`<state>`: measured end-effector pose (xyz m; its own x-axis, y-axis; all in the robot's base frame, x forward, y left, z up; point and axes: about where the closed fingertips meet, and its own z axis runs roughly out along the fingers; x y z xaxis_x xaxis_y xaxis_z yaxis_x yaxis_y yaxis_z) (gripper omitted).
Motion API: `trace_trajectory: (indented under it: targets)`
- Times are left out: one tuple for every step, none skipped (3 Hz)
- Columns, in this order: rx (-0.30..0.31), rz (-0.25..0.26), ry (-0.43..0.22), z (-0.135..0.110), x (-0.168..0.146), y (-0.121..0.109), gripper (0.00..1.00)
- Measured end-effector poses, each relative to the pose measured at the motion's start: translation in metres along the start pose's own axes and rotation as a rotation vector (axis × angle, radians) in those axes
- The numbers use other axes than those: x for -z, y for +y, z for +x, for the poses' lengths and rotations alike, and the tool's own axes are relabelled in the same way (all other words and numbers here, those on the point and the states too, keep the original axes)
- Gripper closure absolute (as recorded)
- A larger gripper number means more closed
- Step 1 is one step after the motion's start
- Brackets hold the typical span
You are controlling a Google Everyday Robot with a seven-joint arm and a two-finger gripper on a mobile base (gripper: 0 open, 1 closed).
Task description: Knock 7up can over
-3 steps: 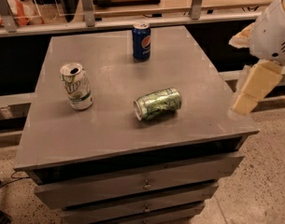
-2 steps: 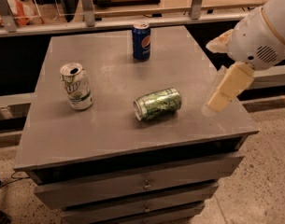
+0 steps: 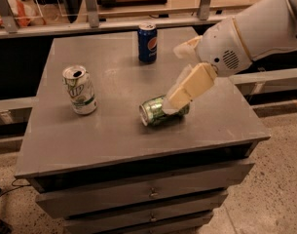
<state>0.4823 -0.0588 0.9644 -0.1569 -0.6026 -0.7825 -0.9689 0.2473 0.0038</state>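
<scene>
The grey surface [image 3: 114, 140] tops a cabinet with drawers [image 3: 138, 199] on its front and fills most of the view. The robot's white arm [image 3: 265, 28] reaches in from the upper right, over the right part of the surface.

At the arm's end, the claw [image 3: 172, 79] hangs over the right-centre of the surface and stands wide, holding nothing. One cream finger [image 3: 189, 87] slants down and to the left. The other shows shorter above it, and bare surface is visible between them. From this view the tip of the lower finger overlaps the green can [image 3: 160, 112]; whether they touch cannot be told.

The 7up can [image 3: 80, 89] stands upright on the left part of the surface, well apart from the claw. Its long axis is close to vertical, and its silver top with the open mouth points up. The body is white with green lettering and looks slightly dented.

The green can lies on its side near the middle of the surface, to the right of the 7up can. Its long axis runs roughly left to right, and its silver end faces left and toward the front.

The blue Pepsi can [image 3: 147, 43] stands upright near the back edge, behind both other cans.
</scene>
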Motion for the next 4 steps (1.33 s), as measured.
trace_trajectory:
  targets:
    - [0.002,0.001,0.004,0.001,0.0,0.0,0.0]
    - [-0.02,0.029,-0.029,0.001,-0.012,-0.002,0.0]
    - [-0.024,0.029,-0.086,-0.005,-0.049,-0.004,0.0]
    - [-0.013,0.025,-0.139,-0.014,-0.086,-0.007,0.0]
